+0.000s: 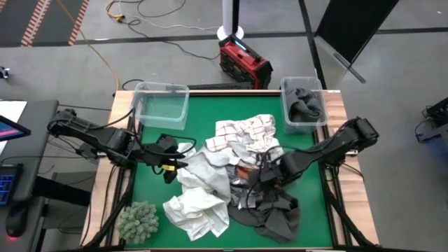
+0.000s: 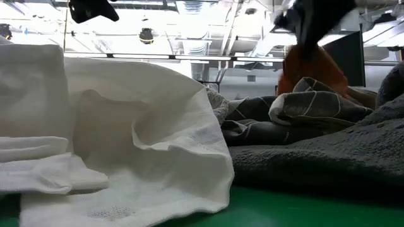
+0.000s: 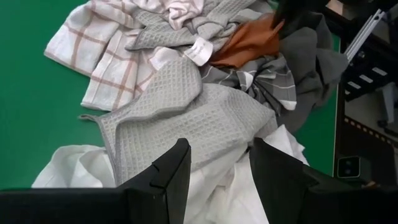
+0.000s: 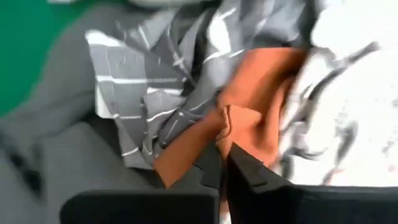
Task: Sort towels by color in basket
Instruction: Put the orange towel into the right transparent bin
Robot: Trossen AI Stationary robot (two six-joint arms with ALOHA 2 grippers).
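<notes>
1. High view: no writing can be read here. On the green felt-covered worktop [image 1: 154,189] lies a heap of soft cloth towels [image 1: 231,175]: a white towel with a brown grid check [image 1: 245,131], a crumpled plain white towel [image 1: 198,210], and a dark grey terry towel [image 1: 276,218]. The right pincer [image 1: 260,175] is above the heap's middle, at a rust-orange towel [image 1: 245,171]. The left pincer [image 1: 170,164] sits just beside the heap's edge. A clear plastic bin [image 1: 161,103] stands at one far corner, a second clear bin holding dark cloth [image 1: 304,103] at the other; a fuzzy grey-green clump [image 1: 138,221] lies near the front.

2. Low view: the plain white towel fills the foreground in thick folds; the dark grey towel lies beside it, the orange one behind.

3. Left wrist view: a small white label [image 3: 200,50] shows on a light grey waffle-weave towel [image 3: 186,118]; its text is too small to read. The left pincer's jaws stand partly apart above that towel, grasping nothing.

4. Right wrist view: the right pincer [image 4: 225,149] is clenched on a fold of the rust-orange towel, beside a dark grey towel with thin white stripes [image 4: 149,93].
</notes>
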